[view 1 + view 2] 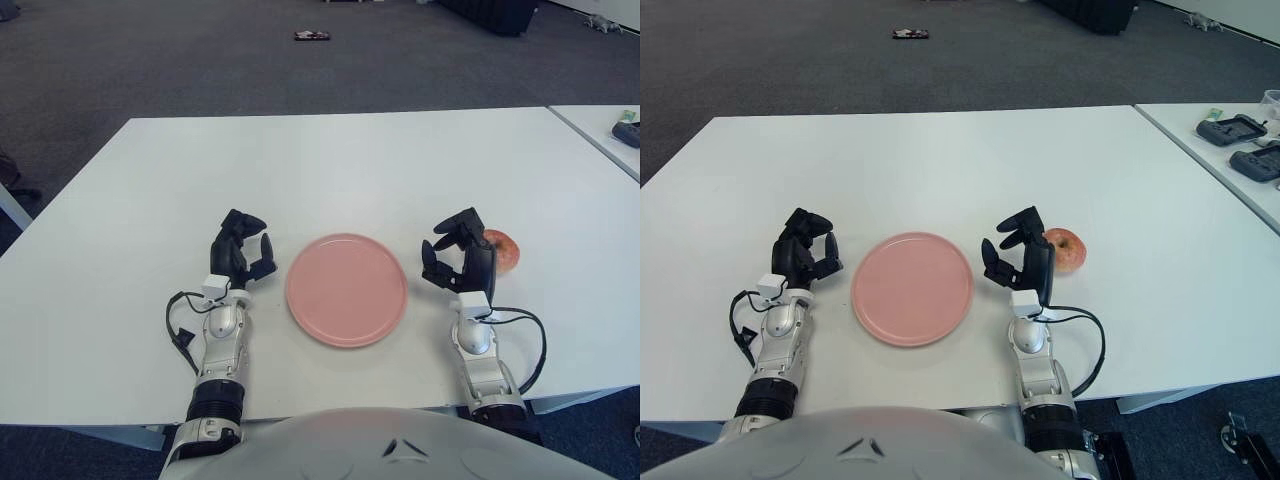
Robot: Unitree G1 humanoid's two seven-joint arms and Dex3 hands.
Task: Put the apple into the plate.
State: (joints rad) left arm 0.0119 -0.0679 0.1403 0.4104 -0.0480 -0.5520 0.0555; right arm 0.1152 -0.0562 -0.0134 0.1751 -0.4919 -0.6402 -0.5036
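A red-and-yellow apple lies on the white table, right of the round pink plate. My right hand stands just left of the apple and partly covers it, fingers curled and holding nothing. In the right eye view the apple shows beside the right hand. My left hand shows left of the plate with its fingers loosely curled around nothing. The plate has nothing on it.
A second white table stands at the far right with dark controllers on it. A small dark object lies on the grey carpet beyond the table.
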